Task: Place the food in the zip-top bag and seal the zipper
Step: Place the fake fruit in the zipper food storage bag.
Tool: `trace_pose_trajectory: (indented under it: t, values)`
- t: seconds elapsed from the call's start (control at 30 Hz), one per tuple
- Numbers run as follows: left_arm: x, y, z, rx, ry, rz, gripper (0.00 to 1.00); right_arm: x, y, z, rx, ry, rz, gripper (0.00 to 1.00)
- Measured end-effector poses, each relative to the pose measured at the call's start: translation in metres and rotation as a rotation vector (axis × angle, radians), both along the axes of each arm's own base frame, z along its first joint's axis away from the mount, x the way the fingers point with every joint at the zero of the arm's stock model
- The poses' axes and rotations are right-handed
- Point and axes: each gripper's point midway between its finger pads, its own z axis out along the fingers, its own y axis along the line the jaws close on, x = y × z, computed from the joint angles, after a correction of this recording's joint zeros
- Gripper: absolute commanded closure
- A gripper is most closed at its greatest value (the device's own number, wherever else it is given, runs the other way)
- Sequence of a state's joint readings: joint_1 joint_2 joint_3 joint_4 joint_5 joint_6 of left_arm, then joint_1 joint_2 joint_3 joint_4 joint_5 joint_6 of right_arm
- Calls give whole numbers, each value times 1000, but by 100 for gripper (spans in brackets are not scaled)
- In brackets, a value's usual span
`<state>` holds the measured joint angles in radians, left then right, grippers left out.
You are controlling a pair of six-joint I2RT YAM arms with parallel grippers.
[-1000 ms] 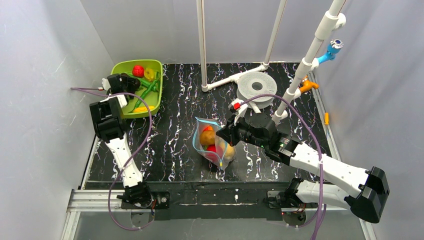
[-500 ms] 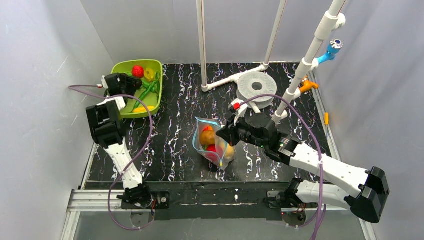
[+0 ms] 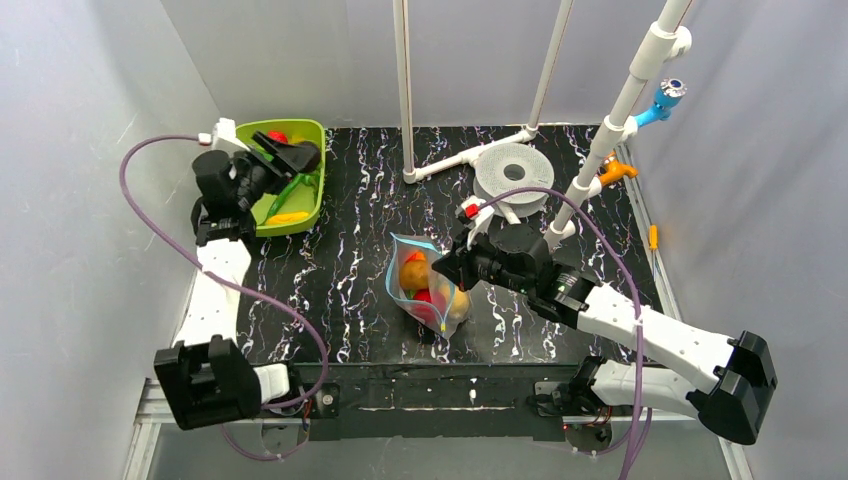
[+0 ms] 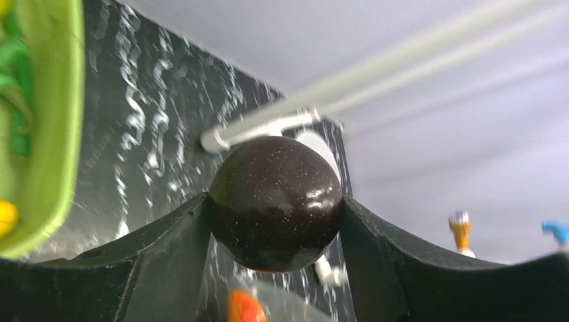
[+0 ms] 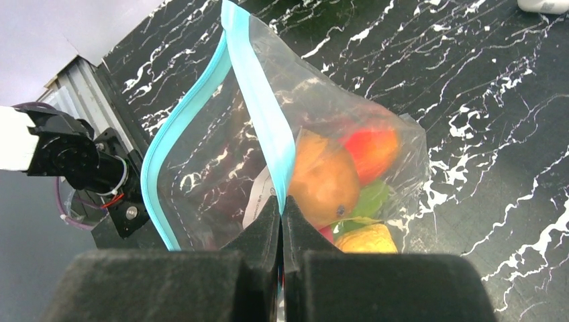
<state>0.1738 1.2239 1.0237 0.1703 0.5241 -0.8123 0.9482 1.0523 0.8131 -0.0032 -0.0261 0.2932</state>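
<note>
Left gripper [image 4: 276,225]: I am clamping a dark, glossy ball [image 4: 275,191] between the two black fingers, one on each side of it. The fingers are covering its lower flanks, and the ball is blocking the middle of the left wrist view. The background there is smeared: a white pipe [image 4: 268,127] is showing only as a blur. The green tray [image 4: 67,134] is cut off at the left edge, with its contents too soft to name. From the top view the gripper is hanging over the right part of the tray. The ball is hard to separate from the black fingers there.

Right gripper [image 5: 282,213]: I am pinching the fingers closed on the light-blue zipper [image 5: 260,114], gripping one side of the mouth. The other side of the strip is bowing away, so the mouth is gaping. The fingers are hiding the pinched stretch of zipper.

The bag [image 5: 201,168] is resting on the black marbled table [image 3: 340,280], mid-table, well apart from the tray. Through the crinkly plastic an orange-brown piece [image 5: 322,178], a red piece [image 5: 369,147], a green one [image 5: 370,198] and a yellow one [image 5: 366,238] are showing. The right gripper body is cutting off the bag's lowest part, and the white label [image 5: 258,201] is only partly visible.
</note>
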Motion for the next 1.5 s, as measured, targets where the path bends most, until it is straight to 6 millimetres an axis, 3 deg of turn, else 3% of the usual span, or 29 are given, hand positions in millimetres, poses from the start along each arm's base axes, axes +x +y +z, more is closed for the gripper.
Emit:
trace_pose_trajectory:
  t: [0.07, 0.17, 0.27, 0.47, 0.6, 0.73, 0.87, 1.07, 1.2, 1.5]
  values:
    - [-22, -36, 0, 34, 13, -115, 94, 1, 1, -1, -9, 12, -1, 99]
    - [-73, -96, 3, 63, 6, -341, 94, 3, 4, -1, -16, 33, -7, 99]
    - [-120, -135, 15, 72, -35, -521, 94, 4, 5, -2, -23, 49, -9, 99]
    - [-174, -182, 23, 87, -80, -729, 94, 2, 8, -1, -13, 78, -9, 99]
    - [-208, -209, 12, 121, -70, -855, 94, 1, 10, -3, -10, 103, -8, 99]
    - [-238, -224, -2, 167, -60, -937, 93, 0, 10, -3, -5, 114, -8, 99]
    - [-250, -225, -20, 215, -29, -952, 86, 0, 10, -3, -1, 120, -11, 99]
    - [-249, -217, -39, 270, 14, -912, 78, -1, 10, 4, 13, 114, -10, 99]
    - [-243, -213, -51, 304, 26, -883, 56, -2, 10, 15, 34, 101, -4, 99]
    - [-225, -209, -64, 350, 45, -795, 26, -5, 10, 19, 47, 106, 12, 99]
